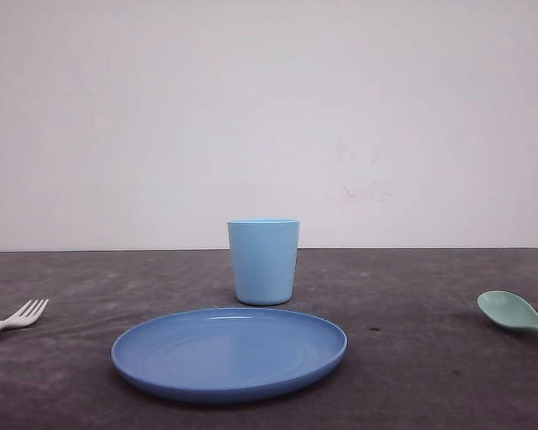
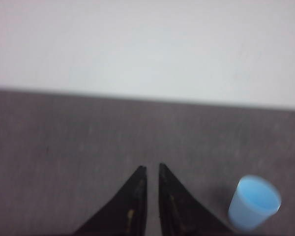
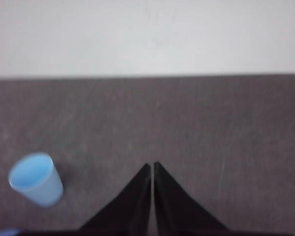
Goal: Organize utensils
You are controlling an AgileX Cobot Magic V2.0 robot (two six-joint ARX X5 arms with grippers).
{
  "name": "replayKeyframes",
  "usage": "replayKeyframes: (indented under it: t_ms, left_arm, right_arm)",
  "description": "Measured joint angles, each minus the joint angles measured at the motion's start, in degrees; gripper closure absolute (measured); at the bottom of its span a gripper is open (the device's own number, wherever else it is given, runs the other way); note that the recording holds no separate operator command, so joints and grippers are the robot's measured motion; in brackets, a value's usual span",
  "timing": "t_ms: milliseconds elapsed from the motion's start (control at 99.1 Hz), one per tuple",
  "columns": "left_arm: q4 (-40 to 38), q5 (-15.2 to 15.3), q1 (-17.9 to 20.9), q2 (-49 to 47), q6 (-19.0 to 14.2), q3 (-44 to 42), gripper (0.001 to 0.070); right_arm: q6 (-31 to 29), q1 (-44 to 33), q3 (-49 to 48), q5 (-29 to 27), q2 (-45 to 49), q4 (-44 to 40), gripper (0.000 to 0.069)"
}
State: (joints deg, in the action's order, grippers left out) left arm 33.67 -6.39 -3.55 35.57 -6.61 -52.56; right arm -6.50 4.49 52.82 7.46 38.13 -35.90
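Observation:
A small white fork (image 1: 18, 317) lies on the dark table at the far left, its tines pointing right and its handle running off the frame edge. A mint-green spoon (image 1: 513, 313) lies at the far right, bowl towards the middle. In the left wrist view, my left gripper (image 2: 151, 167) hangs above bare table, its black fingers nearly together with nothing between them. My right gripper (image 3: 152, 163) is likewise shut over bare table, holding nothing.
A round blue plate (image 1: 229, 352) sits at the front centre. A light blue cup (image 1: 264, 262) stands upright just behind it; both wrist cameras catch this cup (image 2: 254, 203) (image 3: 37, 179) off to one side. A white wall rises behind the table.

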Motion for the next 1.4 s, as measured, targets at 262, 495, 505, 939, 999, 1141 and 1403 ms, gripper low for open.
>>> replayKeyframes:
  t_ms: [262, 495, 505, 939, 999, 1141, 1403]
  left_arm:
    - [3.3, 0.2, -1.6, 12.8, 2.1, 0.0, 0.0691]
    - [3.5, 0.4, -1.8, 17.4, 3.3, 0.0, 0.0691]
    - [3.5, 0.4, -1.8, 17.5, 3.3, 0.0, 0.0691]
    - [5.6, 0.4, -1.8, 17.5, 3.9, 0.0, 0.026]
    - [6.0, 0.4, -1.8, 17.5, 3.9, 0.0, 0.0236]
    - [7.3, 0.4, -1.9, 17.5, 3.9, 0.0, 0.0223]
    - [10.4, 0.4, -3.6, 19.2, 1.6, 0.2, 0.0223]
  right_arm:
    - [2.0, 0.1, 0.0, -2.1, 13.7, -7.1, 0.0681]
    - [2.1, 0.1, 0.0, -3.2, 19.0, -8.4, 0.0681]
    - [2.1, 0.1, 0.0, -3.2, 19.0, -8.4, 0.0681]
    - [2.2, 0.1, 0.0, -3.2, 19.1, -8.3, 0.0187]
    - [2.2, 0.1, 0.0, -3.2, 19.1, -8.3, 0.0093]
    - [2.2, 0.1, 0.0, -3.2, 19.1, -8.4, 0.0012]
    - [2.2, 0.1, 0.0, -3.2, 19.1, -9.4, 0.0011]
